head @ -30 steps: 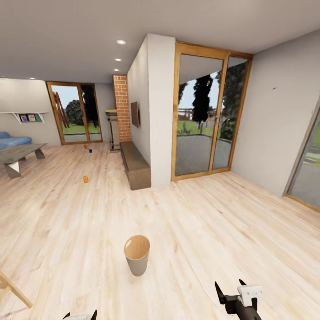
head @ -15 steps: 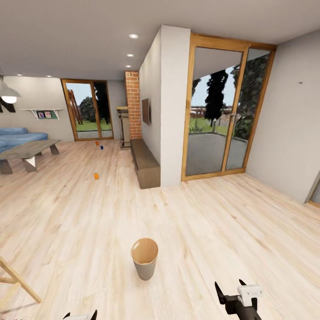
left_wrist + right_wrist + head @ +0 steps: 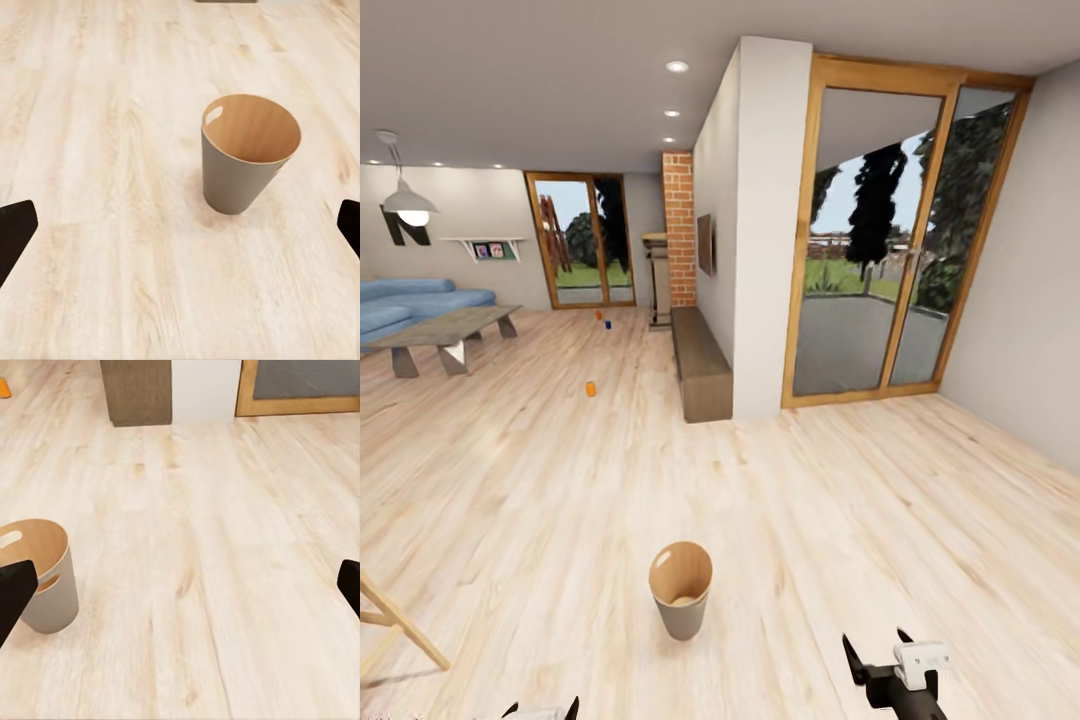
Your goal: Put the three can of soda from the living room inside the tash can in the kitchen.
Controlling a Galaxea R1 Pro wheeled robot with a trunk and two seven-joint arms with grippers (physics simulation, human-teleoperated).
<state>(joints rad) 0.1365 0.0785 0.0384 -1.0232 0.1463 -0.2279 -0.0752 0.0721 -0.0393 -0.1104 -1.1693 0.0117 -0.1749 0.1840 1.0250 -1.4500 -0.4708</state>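
Note:
The trash can (image 3: pixel 680 600) stands upright on the pale wood floor just ahead of me, grey outside and brown inside, and looks empty. It also appears in the left wrist view (image 3: pixel 229 180) and the right wrist view (image 3: pixel 49 600). One orange soda can (image 3: pixel 591 389) stands on the floor farther off, and its edge shows in the right wrist view (image 3: pixel 4 390). Another orange can (image 3: pixel 599 314) and the blue can (image 3: pixel 607 324) stand far back near the glass door. My left gripper (image 3: pixel 180 229) and right gripper (image 3: pixel 876 648) are low, open and empty.
A long wooden bench (image 3: pixel 702 368) runs along a white wall pier (image 3: pixel 765 230) with a brick chimney (image 3: pixel 680 230) behind. A coffee table (image 3: pixel 448 330) and blue sofa (image 3: pixel 410 298) stand at the left. Wooden legs (image 3: pixel 400 625) jut in at lower left.
The head camera has swung left, so the whole scene has slid right in the picture and the sofa and lamp have come into view. Cans, bin and grippers have not moved.

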